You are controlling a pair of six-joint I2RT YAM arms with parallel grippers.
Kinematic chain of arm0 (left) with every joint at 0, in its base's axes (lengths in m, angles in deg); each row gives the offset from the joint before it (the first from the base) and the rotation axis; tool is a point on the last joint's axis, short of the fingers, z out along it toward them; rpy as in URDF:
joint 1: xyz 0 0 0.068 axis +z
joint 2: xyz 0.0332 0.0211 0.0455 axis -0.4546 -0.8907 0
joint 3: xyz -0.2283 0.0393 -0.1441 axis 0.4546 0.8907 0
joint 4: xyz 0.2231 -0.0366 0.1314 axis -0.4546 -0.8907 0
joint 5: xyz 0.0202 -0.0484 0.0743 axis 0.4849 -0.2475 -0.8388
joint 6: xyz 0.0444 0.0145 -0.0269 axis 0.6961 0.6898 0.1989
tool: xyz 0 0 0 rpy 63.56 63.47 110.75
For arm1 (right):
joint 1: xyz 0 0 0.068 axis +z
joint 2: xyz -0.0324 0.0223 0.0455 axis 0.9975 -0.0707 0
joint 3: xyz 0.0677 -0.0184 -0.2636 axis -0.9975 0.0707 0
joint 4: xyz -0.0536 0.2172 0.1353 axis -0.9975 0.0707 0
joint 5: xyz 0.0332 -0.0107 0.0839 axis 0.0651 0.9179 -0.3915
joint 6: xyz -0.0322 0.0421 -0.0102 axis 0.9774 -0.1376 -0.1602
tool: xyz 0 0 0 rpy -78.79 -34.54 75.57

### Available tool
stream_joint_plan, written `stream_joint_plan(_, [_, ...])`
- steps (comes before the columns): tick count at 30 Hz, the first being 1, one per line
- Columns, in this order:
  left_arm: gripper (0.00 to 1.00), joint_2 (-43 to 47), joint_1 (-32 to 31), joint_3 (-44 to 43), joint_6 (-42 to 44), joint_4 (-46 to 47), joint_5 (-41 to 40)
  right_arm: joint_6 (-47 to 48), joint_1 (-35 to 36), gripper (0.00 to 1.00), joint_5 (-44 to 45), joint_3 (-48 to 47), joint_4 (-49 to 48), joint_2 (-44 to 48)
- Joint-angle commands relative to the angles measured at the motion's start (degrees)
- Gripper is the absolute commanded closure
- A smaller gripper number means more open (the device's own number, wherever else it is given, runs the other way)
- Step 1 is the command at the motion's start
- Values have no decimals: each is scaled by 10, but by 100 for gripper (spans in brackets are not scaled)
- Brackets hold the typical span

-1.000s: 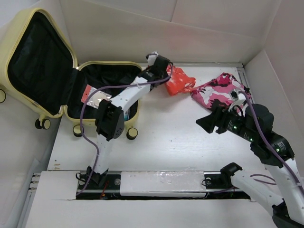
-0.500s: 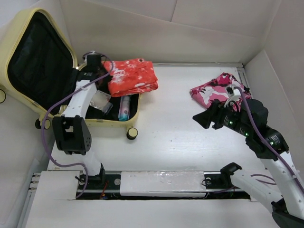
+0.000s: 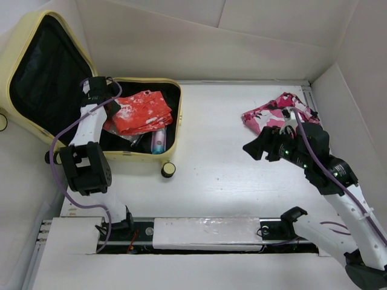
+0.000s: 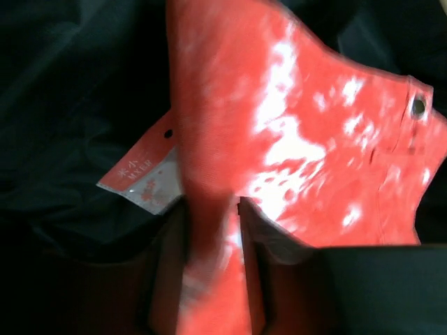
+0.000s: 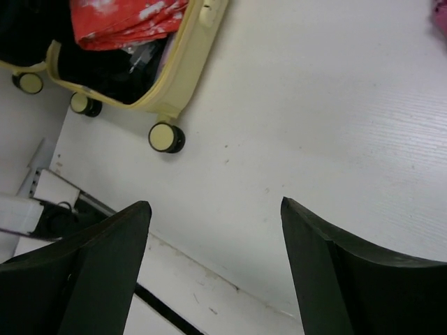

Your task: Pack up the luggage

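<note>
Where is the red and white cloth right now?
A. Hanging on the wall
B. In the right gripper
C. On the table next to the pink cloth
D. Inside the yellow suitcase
D: the red and white cloth lies inside the open luggage, and the left gripper is letting go of it there.

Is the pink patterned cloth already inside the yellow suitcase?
No, the pink patterned cloth lies on the white table, well apart from the open suitcase, which holds the red cloth.
</note>
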Motion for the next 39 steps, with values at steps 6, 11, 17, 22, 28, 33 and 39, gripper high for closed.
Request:
stream_joint_plan(6, [35,87,1,-52,-73,33,-10,-45,-28,10,181,7,-24,-69])
stream_joint_plan(11, [33,154,-108,-40,-76,66,-2,-88,-93,6,247,-4,-43,-145])
stream_joint_plan(17, [34,96,-327,-68,-67,66,-7,-171,-268,7,242,28,-110,-224])
stream_joint_plan(22, [35,-15,-500,-122,-61,59,37,-210,-385,15,219,42,-140,-307])
stream_joint_plan(28, [38,-86,-589,-146,-53,77,102,-192,-441,28,216,-8,-147,-454])
stream_joint_plan(33, [38,-93,-601,-115,-53,114,156,-146,-441,45,166,-47,-128,-557])
stream_joint_plan(39, [38,-112,-581,-109,-66,114,173,-121,-381,80,161,-39,-115,-557])
